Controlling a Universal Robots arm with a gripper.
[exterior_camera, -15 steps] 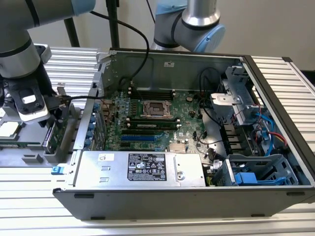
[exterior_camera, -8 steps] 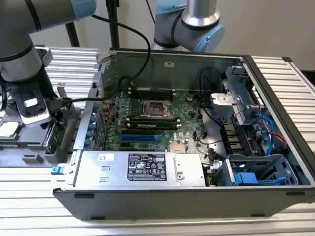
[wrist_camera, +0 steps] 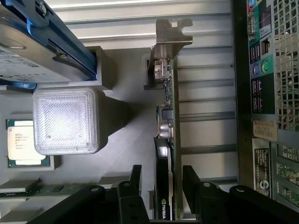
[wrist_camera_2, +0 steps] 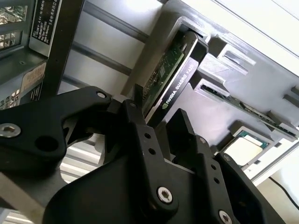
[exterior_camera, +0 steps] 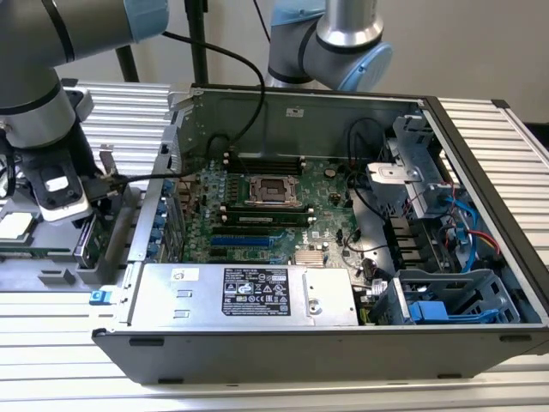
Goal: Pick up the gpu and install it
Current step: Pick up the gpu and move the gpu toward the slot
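A robotics laboratory or assembly test cell is indicated. An opened desktop computer case [exterior_camera: 300, 352], motherboard [exterior_camera: 330, 176] exposed, is laid on a ribbed metal worktable [exterior_camera: 51, 343]. One robot arm [exterior_camera: 34, 94] is seen beside it and a second arm [exterior_camera: 343, 43] behind it. Loose parts, among them the gpu [wrist_camera: 174, 130] and a processor [wrist_camera: 21, 142], are staged in a grey fixture [wrist_camera: 126, 126].

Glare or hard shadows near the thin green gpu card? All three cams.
First wrist view: the translucent white block glows near-white and throws a soft shadow over the grey tray toward the thin green gpu card. Second wrist view: the pale table clips white, the black gripper reads dark. Exterior view: even light, no strong glare on the silver power-supply cover.
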